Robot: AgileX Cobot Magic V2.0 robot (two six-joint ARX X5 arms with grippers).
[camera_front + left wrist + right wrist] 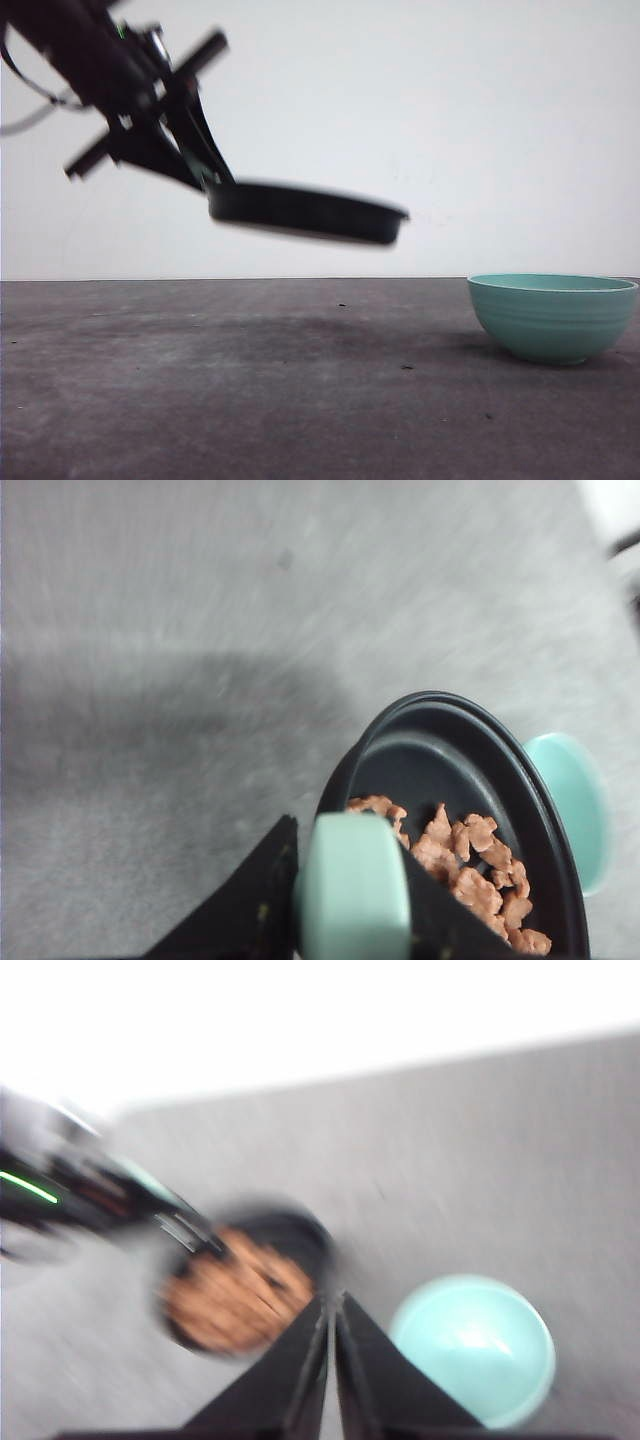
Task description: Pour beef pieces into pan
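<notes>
The black pan (305, 212) hangs in the air above the table, tilted down toward the right. My left gripper (205, 170) is shut on its mint-green handle (352, 885). In the left wrist view the pan (440, 750) holds a heap of reddish-brown beef pieces (470, 865) on the side nearest the handle, with my left gripper (350, 850) clamped round the handle. My right gripper (332, 1305) is shut with nothing in it, high above the blurred pan (290, 1230) and its beef pieces (235, 1300).
A teal ribbed bowl (552, 315) stands on the dark grey table (200, 400) at the right, below and beyond the pan's far rim. Its inside (475, 1345) looks bare. A white wall stands behind the table.
</notes>
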